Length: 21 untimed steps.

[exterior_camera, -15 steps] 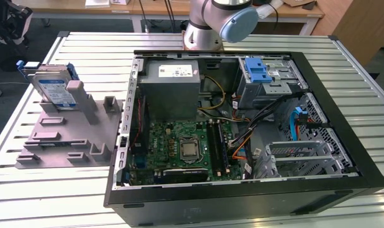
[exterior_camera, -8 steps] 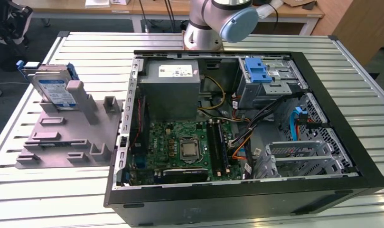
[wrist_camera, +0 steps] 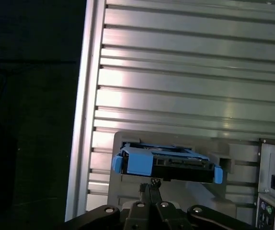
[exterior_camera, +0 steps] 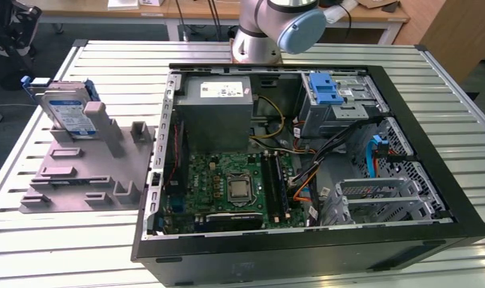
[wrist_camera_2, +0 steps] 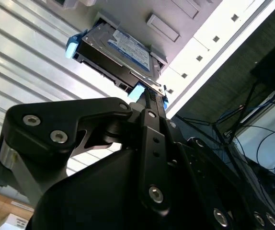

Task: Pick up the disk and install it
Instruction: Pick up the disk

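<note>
- gripper [wrist_camera: 152, 182] closest to cam in first wrist view, jaws pinched together, nothing held
- disk [wrist_camera: 166, 163] sits beyond the tips, blue carrier edge facing cam
- exterior view: disk [exterior_camera: 66, 111] upright in grey stand [exterior_camera: 82, 174], far on the exterior view's left of slatted surface [exterior_camera: 66, 246]
- open PC case [exterior_camera: 434, 150] to the stand's right, w/ gap

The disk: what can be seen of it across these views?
The disk is a flat silver-grey drive with a white-and-blue label, framed by a blue plastic carrier with tabs at both ends. It stands on edge, nearly upright, slotted into a grey stand on the slatted metal table, to the exterior view's left of the open computer case. Both wrist views show its dark connector edge. Only the stand touches it.
</note>
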Tool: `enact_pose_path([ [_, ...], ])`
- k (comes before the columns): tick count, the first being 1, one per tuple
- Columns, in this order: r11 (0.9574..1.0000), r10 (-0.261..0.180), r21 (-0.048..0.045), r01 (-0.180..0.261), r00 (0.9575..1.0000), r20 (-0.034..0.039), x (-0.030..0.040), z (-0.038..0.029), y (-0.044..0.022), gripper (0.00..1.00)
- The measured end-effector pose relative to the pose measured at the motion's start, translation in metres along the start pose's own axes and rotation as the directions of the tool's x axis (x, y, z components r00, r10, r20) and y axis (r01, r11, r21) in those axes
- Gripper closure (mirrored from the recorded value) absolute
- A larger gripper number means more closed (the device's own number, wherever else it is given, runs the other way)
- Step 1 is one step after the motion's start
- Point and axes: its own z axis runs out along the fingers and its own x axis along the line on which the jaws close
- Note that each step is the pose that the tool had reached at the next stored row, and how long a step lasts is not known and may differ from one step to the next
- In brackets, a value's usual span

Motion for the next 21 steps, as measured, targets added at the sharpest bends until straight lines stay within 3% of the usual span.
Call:
enact_pose_path([
  [8, 0.9966, -0.083, -0.0005, 0.083, 0.9966, -0.0031, 0.0001, 0.0000, 0.0000, 0.89],
  [21, 0.9840, -0.178, -0.0017, 0.178, 0.9840, -0.0066, 0.0001, 0.0000, 0.0000, 0.89],
])
